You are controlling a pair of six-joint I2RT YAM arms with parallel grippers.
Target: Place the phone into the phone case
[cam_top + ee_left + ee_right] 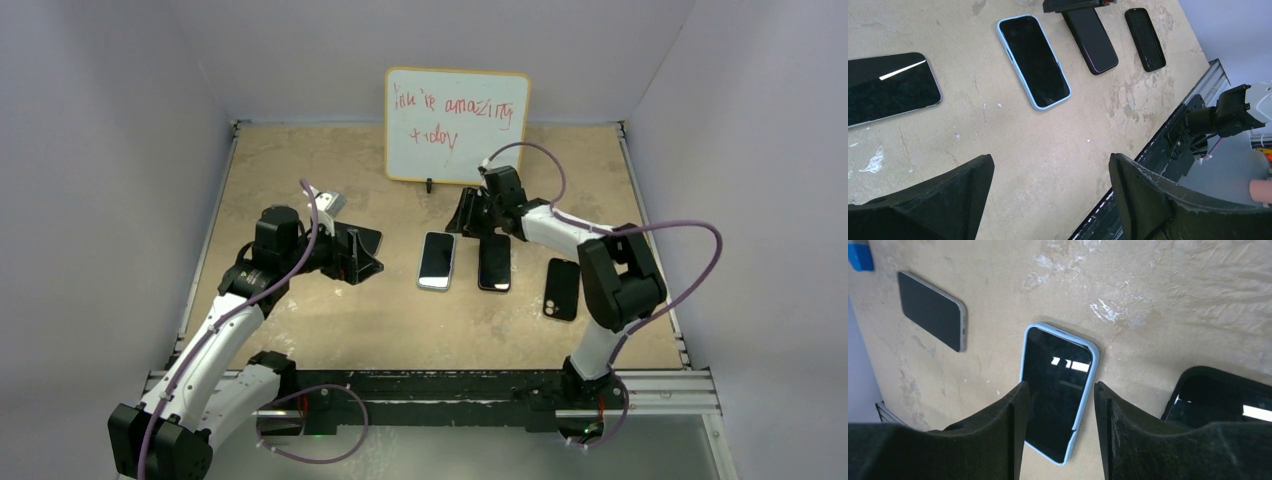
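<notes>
The light blue phone case [437, 261] lies flat mid-table with a glossy black face filling it; it also shows in the left wrist view [1034, 61] and the right wrist view [1058, 390]. The phone [494, 262], black with a thin reddish rim [1091, 40], lies just right of the case, apart from it. My right gripper [472, 218] hovers at the far ends of both, open and empty; in its wrist view the right gripper [1060, 386] has its jaws spread over the case. My left gripper [362, 255] is open and empty over bare table [1050, 159], left of the case.
A grey-rimmed dark phone [888, 87] lies by my left gripper, also seen in the right wrist view [930, 310]. A black slab with a camera square [562, 289] lies at the right. A whiteboard [457, 125] stands at the back. A small blue cube [859, 255] sits far left. A metal rail [450, 385] edges the front.
</notes>
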